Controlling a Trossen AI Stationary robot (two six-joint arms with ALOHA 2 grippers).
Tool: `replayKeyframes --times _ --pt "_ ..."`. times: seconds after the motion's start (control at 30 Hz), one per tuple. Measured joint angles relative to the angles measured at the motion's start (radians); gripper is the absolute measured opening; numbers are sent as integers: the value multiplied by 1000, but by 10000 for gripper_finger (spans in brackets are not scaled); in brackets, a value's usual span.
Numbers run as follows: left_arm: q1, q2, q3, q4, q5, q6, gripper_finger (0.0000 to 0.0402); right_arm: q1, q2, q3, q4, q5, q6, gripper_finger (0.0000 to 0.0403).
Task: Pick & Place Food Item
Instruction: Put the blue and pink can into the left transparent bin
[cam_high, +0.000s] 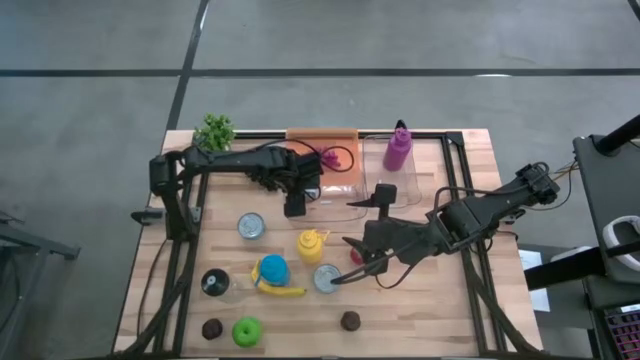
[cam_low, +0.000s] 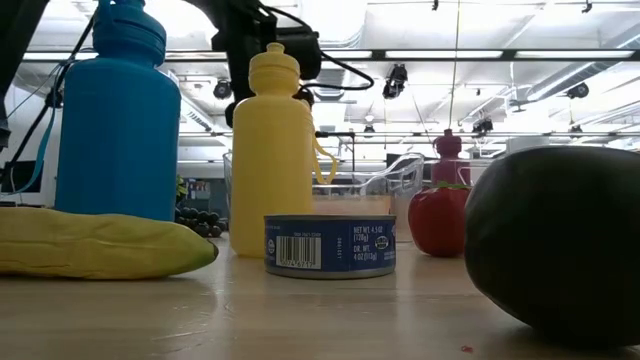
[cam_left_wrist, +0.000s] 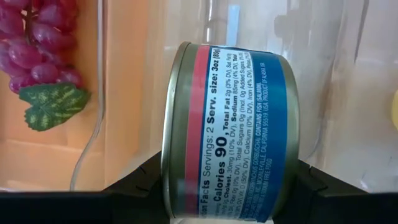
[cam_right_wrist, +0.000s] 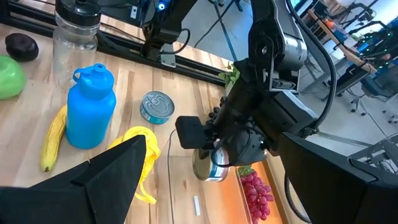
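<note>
Where the high view looks down, a pale wooden table (cam_high: 440, 290) stands on a grey floor (cam_high: 100, 90) crossed by dark lines. On the table, the left gripper (cam_high: 295, 203) hangs at the near edge of a clear tray (cam_high: 345, 195). The right gripper (cam_high: 358, 262) is held high over the table, its fingers spread. Around them lie a yellow bottle (cam_high: 311, 245), a blue bottle (cam_high: 272, 269), a banana (cam_high: 280, 290), a green apple (cam_high: 246, 330), a second can (cam_high: 251, 225), a purple bottle (cam_high: 397, 148) and a green sprig (cam_high: 214, 130).

From table height, the can (cam_low: 330, 245) stands upright on the wood in front of the yellow bottle (cam_low: 272, 150), with the banana (cam_low: 100, 245) and blue bottle (cam_low: 115, 110) to one side and a red pepper (cam_low: 440, 218) behind. Beyond is a bright hall with ceiling lights (cam_low: 450, 52).

Through the left wrist camera, that gripper's fingers pinch a tuna can (cam_left_wrist: 233, 130) turned on its side, above the clear tray; purple grapes (cam_left_wrist: 37, 56) lie on an orange surface (cam_left_wrist: 127, 93).

Seen by the right wrist camera, the tuna can (cam_right_wrist: 211, 165) hangs in the left gripper (cam_right_wrist: 208, 152) over the tray, and desks and chairs (cam_right_wrist: 354, 50) fill the room behind.
</note>
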Motion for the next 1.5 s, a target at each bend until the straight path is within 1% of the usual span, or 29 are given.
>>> replayKeyframes --times 0.2,0.4,0.5,0.8,0.87,1.0,1.1,1.23,1.5 --pt "14 0 -13 28 -7 14 190 0 0 0 1 0 3 364" --pt "14 0 -60 88 11 26 190 0 0 0 2 0 3 364" --pt "15 0 -79 90 11 26 190 0 0 0 2 0 3 364" --pt "15 0 -89 134 11 28 190 0 0 0 2 -1 0 364" --pt "15 0 -89 132 11 26 209 0 0 0 1 -1 0 364" --pt "14 0 -89 136 7 26 276 0 0 0 1 -2 0 364" --pt "15 0 -89 137 4 26 302 0 0 0 1 -2 0 364" --pt "15 0 -89 138 0 26 310 0 0 0 1 -2 0 364" --pt "15 -22 -70 120 -6 71 298 0 0 0 1 -2 -1 364"
